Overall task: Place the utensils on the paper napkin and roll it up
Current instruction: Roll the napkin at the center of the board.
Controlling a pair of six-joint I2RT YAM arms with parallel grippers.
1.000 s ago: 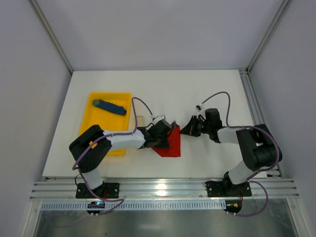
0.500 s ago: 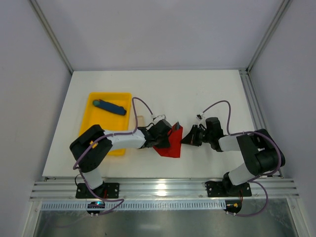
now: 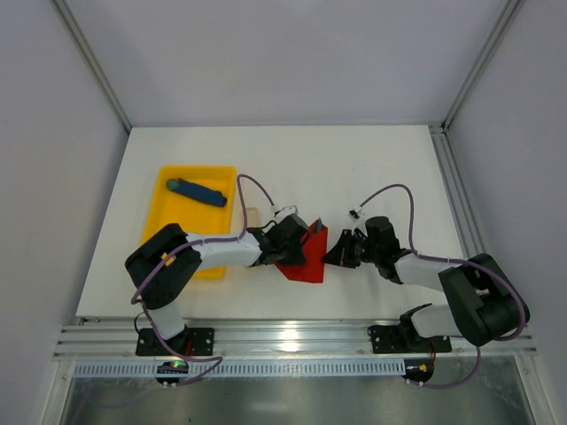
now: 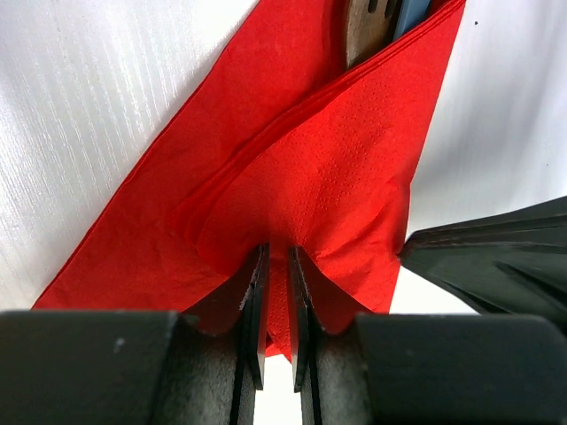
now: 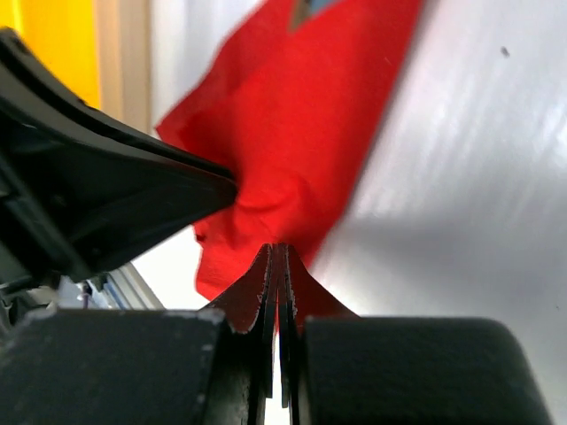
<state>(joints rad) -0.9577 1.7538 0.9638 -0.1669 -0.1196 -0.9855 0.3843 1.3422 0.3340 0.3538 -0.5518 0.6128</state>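
The paper napkin is a red sheet folded into a pointed pocket in the middle of the table. My left gripper is shut on a pinched fold of the paper napkin, which stands up between the thin pads. The brown tips of the utensils poke out of the fold's far end, with a grey-blue piece beside them. My right gripper is shut, with no paper between its pads. Its tips rest against the napkin's right edge, close beside the left gripper's fingers.
A yellow tray stands left of the napkin and holds a blue stick with a teal end. A pale beige flat piece lies between tray and napkin. The frame's aluminium rail runs along the near edge.
My right gripper has moved nearer, up to the napkin's right edge. The napkin's right corner has lifted a little. The left gripper keeps its hold.
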